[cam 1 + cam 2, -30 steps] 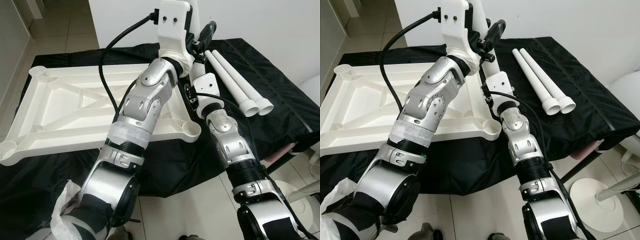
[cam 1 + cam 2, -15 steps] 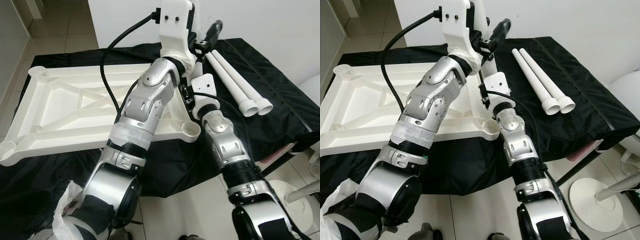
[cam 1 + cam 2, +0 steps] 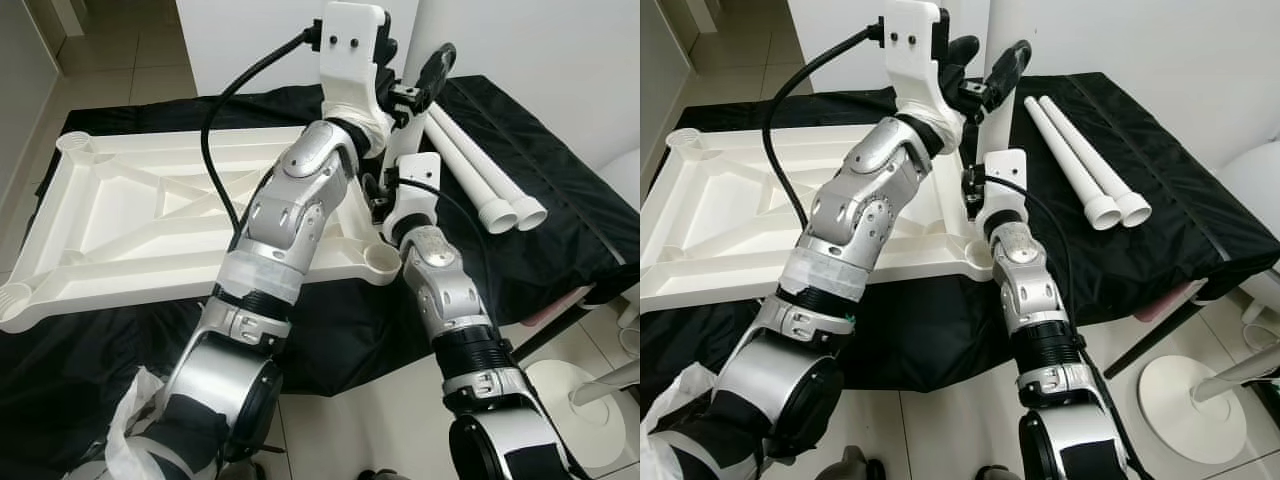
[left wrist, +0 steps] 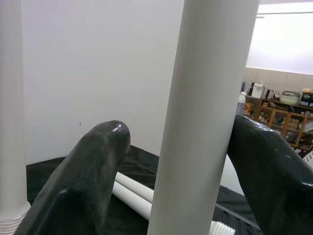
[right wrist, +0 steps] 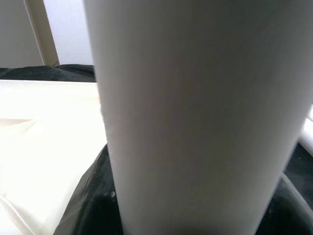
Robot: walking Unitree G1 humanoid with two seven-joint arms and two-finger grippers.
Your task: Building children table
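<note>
Carefully now: only the right gripper holding 1 upright table leg [image 4: 200,112].
Left gripper [image 4: 181,161] straddles it, fingers not clamped; right gripper [image 5: 195,215] hugs it. Keep it plumb over the tabletop [image 3: 130,215] socket.

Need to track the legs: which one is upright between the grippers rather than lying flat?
The leg standing upright between the left gripper fingers. The two spare legs lie flat, side by side on the black cloth.

Bright even indoor light; eye views sharp; right wrist view blurred.
</note>
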